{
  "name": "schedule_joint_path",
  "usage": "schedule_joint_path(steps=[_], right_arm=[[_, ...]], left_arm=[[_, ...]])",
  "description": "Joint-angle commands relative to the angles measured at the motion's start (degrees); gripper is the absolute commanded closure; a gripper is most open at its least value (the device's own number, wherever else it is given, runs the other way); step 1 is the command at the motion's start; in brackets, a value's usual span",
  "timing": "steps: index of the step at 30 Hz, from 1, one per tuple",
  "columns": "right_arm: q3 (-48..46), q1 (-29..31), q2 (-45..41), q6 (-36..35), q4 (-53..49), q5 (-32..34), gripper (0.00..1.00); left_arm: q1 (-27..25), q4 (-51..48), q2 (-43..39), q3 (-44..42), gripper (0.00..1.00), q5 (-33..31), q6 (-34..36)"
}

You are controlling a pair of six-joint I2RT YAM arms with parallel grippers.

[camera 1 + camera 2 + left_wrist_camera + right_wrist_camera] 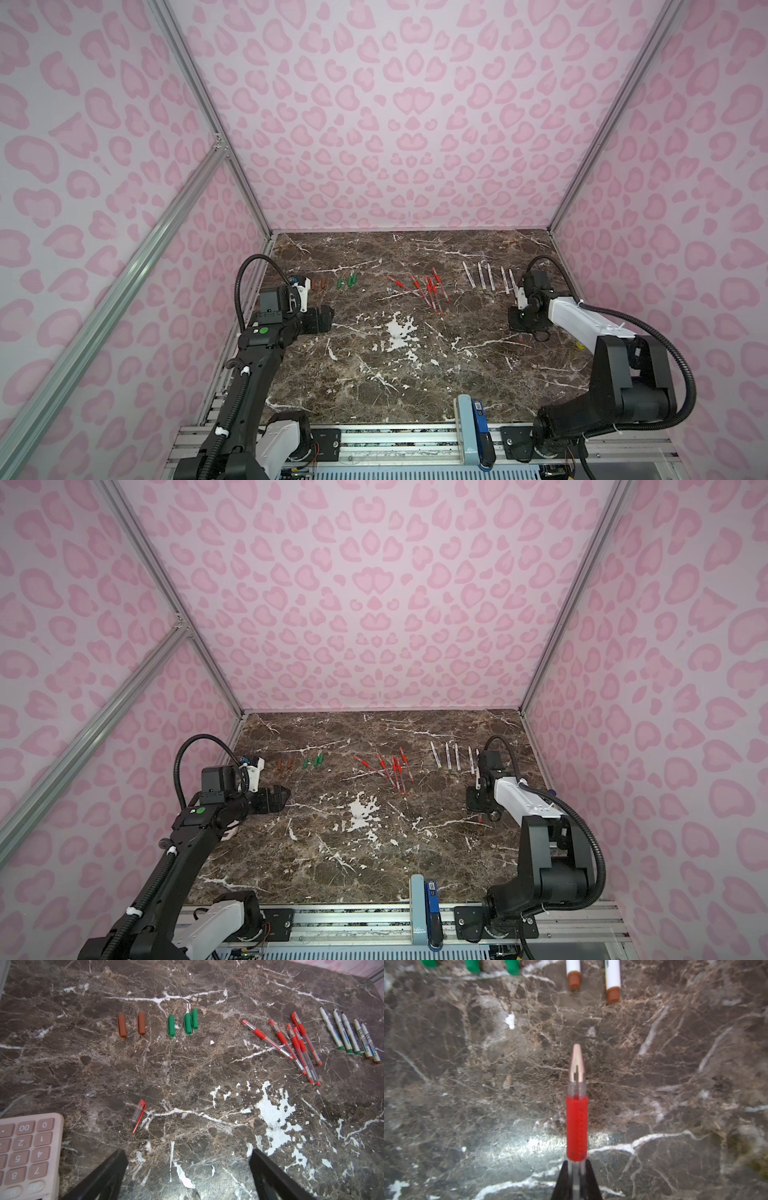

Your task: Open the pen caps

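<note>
**Cap Off, Pen in the Pinch Over a Marble Desk**

Nearest the rail, the right gripper has its black fingers pressed onto the barrel of a clear pen with a red grip sleeve, clamping it just behind the sleeve. The pen's bare metal tip juts out ahead of the fingertips, over the brown marble tabletop. The rear of the barrel is hidden between the jaws.

Across the desk, the left gripper hangs with its fingers spread wide and nothing between them. A small clear cap with a red clip lies flat on the marble just beyond the fingertips. It is nearer the finger on the side of a pink calculator and touches neither finger. The calculator is cut off by the frame edge in the left wrist view. Neither it nor the loose cap can be made out in the top views.

Farther back, a row runs across the table. It starts at the left arm's end with two brown caps, then three green caps, two of them touching. Next comes a loose pile of slim red-trimmed clear pens lying across one another. Five white-barrelled pens lie side by side at the right arm's end. Whether every pen in the pile carries its cap is too small to tell.
</note>
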Motion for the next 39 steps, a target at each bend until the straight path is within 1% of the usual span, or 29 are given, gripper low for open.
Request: schedule_joint_path(steps=[1, 5, 8, 11, 14, 16, 18, 22, 25, 29, 32, 34, 37, 39], right_arm=[[1.4, -0.2, 3.1, -1.8, -0.8, 3.3, 0.96], [2.0, -0.3, 5.6, -2.0, 0.2, 5.0, 0.91], [2.0, -0.3, 7.0, -1.6, 1.0, 3.8, 0.86], [2.0, -0.3, 7.7, -1.6, 1.1, 4.5, 0.81], [2.4, -0.5, 8.4, -1.3, 1.0, 3.8, 0.78], [2.2, -0.4, 8.2, -1.4, 0.7, 3.3, 0.76], [1.8, -0.5, 7.5, -1.4, 1.1, 4.2, 0.74], [2.5, -0.5, 6.0, -1.3, 0.0, 3.6, 0.71], [2.1, -0.3, 1.9, -1.3, -0.3, 4.6, 0.69], [3.1, 0.1, -3.0, -0.4, -1.7, 3.2, 0.66], [3.6, 2.3, -6.7, 0.6, -2.4, 3.2, 0.65], [4.0, 4.1, -8.2, 0.1, -1.4, 0.9, 0.65], [6.9, 8.3, -7.6, 1.9, -1.5, -1.2, 0.65], [9.5, 12.3, -6.0, 2.7, -1.0, -1.4, 0.64]], left_arm=[[0.4, 2.2, -0.1, 0.3, 0.02, 1.6, 0.0], [0.5, 1.9, -0.8, 0.6, 0.0, 1.1, -0.1], [0.5, 1.8, -0.5, 0.4, 0.0, 2.0, 0.0], [0.5, 1.4, -0.5, 1.4, 0.01, 1.3, -0.5], [0.6, 2.0, -0.5, 0.9, 0.0, 2.6, -0.7], [0.6, 1.6, -0.2, 1.3, 0.0, 2.1, -1.0], [0.6, 1.5, -0.4, 1.5, 0.0, 1.6, -1.1], [0.8, 1.5, -0.2, 1.5, 0.0, 2.3, -0.9], [0.9, 0.9, -0.4, 2.3, 0.0, 1.3, -1.3], [1.3, 1.7, -0.2, 1.3, 0.0, 2.8, -1.2], [1.4, 1.2, -0.2, 2.2, 0.01, 1.9, -1.5], [1.4, 1.8, -0.3, 1.6, 0.0, 2.8, -1.6], [1.5, 1.4, 0.2, 2.0, 0.01, 2.6, -1.6], [1.5, 1.4, -0.1, 2.4, 0.01, 2.5, -2.0]])
